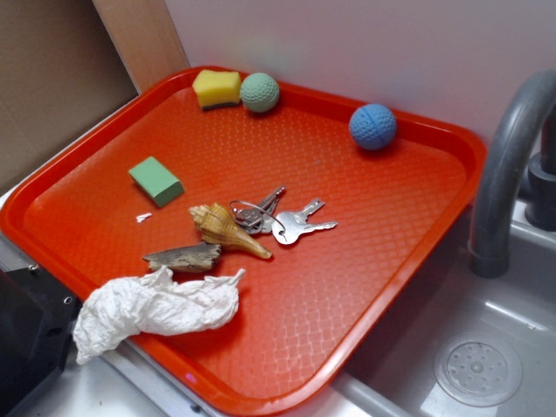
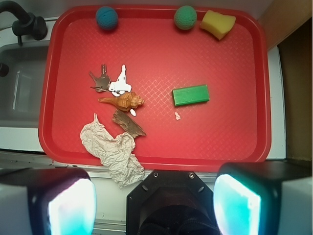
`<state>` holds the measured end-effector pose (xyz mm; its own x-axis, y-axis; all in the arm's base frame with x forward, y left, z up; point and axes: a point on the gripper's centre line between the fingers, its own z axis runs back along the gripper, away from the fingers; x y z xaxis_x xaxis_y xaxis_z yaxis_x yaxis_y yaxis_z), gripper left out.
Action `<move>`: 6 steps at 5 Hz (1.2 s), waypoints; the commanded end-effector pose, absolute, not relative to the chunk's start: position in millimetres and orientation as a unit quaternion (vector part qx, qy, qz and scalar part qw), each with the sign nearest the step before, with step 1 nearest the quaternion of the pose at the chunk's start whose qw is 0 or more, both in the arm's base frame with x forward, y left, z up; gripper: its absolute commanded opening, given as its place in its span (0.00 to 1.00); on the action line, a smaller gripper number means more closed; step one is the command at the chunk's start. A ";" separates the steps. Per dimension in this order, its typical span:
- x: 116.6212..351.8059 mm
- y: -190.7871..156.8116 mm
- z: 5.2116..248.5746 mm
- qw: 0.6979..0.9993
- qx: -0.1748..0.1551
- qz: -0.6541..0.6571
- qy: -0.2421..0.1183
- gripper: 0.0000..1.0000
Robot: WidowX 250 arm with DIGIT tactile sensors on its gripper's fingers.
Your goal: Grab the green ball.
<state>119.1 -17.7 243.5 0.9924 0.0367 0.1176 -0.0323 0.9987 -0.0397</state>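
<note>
Green ball waits at the tray's far edge, gripper high above the near edge

The green ball (image 2: 185, 17) sits against the far rim of the red tray (image 2: 234, 137), just beside the yellow sponge (image 2: 217, 23); the gripper (image 2: 155, 205) hangs over the near rim, jaws wide and empty. Likely risks: the ball rolling off along the rim when nudged, a pad catching the sponge, or reaching for the blue ball (image 2: 106, 18) instead. No legible writing anywhere

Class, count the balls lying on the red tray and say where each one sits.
2. The green ball sits at the tray's far edge beside the yellow sponge. The blue ball lies along the same edge, nearer the faucet. None seems hidden.
</note>
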 end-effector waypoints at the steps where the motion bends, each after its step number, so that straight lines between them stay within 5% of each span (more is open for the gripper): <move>1: 119.1 -17.7 243.5 0.998 -0.019 0.017 -0.059 1.00; 2: 169.1 -27.4 193.6 0.991 0.095 -0.005 -0.093 1.00; 3: 217.8 -21.6 145.1 0.987 0.078 -0.084 -0.113 1.00; 4: 269.4 -5.9 100.3 0.975 0.098 -0.148 -0.132 1.00; 5: 314.6 25.1 47.8 0.979 0.069 -0.178 -0.067 1.00; 6: 363.3 25.5 38.2 0.978 0.075 -0.183 -0.060 1.00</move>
<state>349.0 31.8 25.3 0.9352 -0.3533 0.0225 0.3471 0.9275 0.1387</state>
